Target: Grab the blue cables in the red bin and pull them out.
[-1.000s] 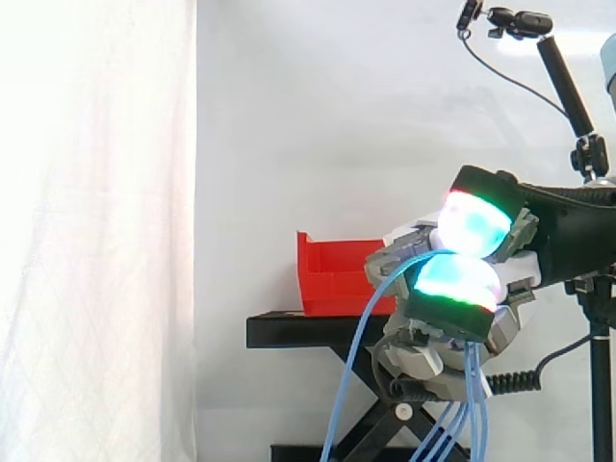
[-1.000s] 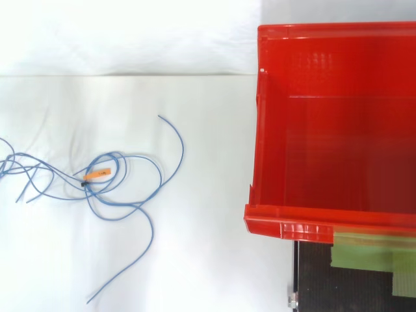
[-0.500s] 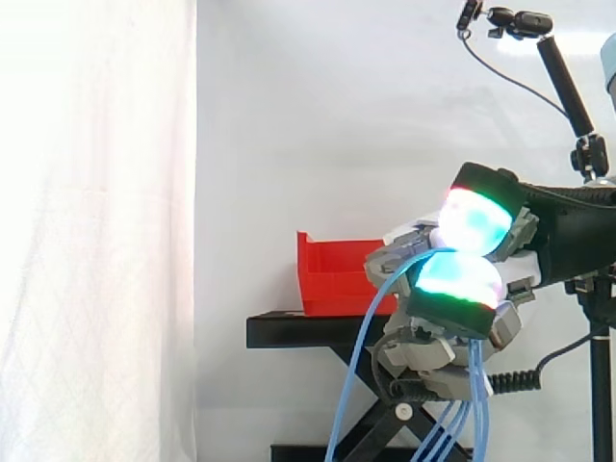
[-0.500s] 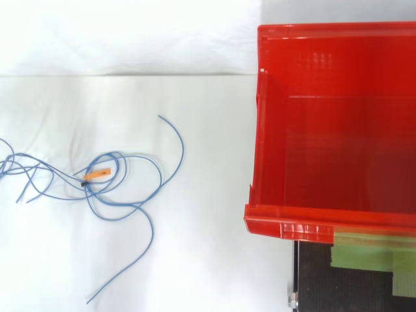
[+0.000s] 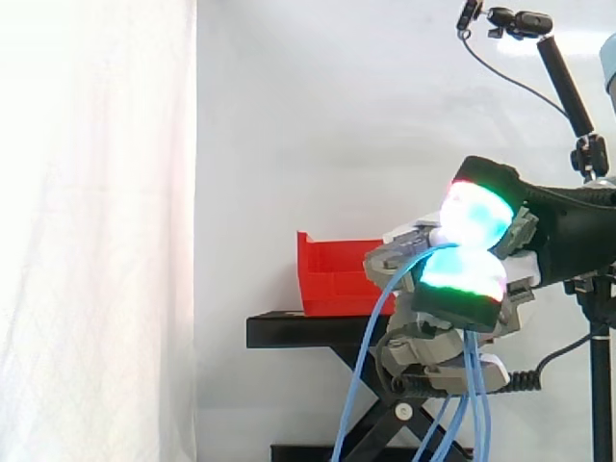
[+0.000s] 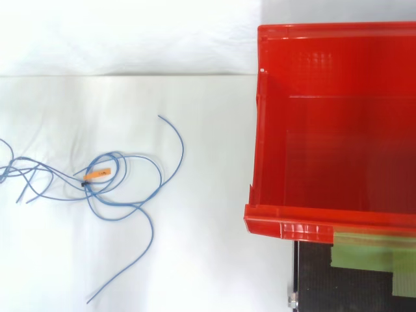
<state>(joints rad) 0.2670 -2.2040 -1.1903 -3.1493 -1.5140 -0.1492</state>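
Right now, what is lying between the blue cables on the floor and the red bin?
Nothing. In the top view the white sheet between the blue cables and the red bin is bare.

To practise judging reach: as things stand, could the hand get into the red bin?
Probably yes: the red bin is open on top with nothing showing inside, and the hand sits near it at about rim height. But its fingers are curled round blue cables, which would trail along.
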